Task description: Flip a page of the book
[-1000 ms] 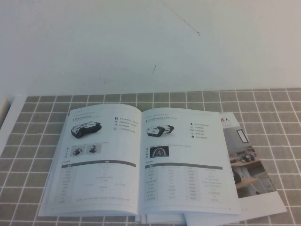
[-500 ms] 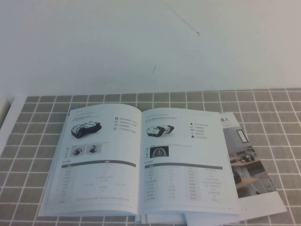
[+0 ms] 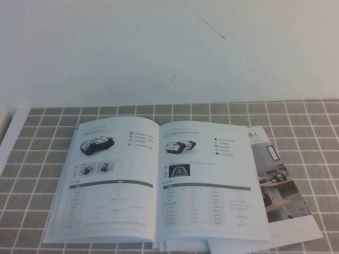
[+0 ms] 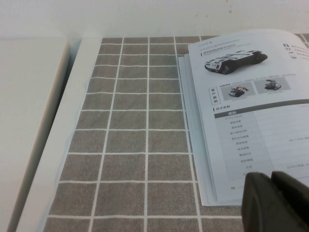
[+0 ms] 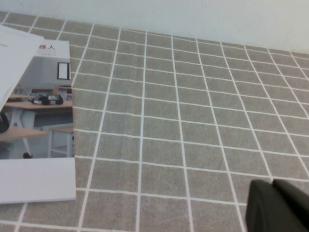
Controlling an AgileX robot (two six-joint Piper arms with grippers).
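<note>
Fingers of the right gripper (image 5: 280, 205) are pressed together with nothing between them, hovering above bare grey tiled cloth (image 5: 193, 125) well to the right of the colour-photo leaflet (image 5: 36, 121). The left gripper (image 4: 276, 202) is closed too, with nothing between its dark tips; they sit just off the near left corner of the book (image 3: 159, 180).

In the high view neither arm shows. The book lies open and flat in the middle of the cloth. Its left leaf, the page (image 3: 108, 180) with the black rover photo and grey-headed table, has its outer edge lying over a few stacked sheet edges. The book's right leaf overlaps the leaflet, which juts out to the right. Open cloth runs along the book's left, far and right sides; a white ledge (image 4: 67, 125) borders the cloth on the left.
</note>
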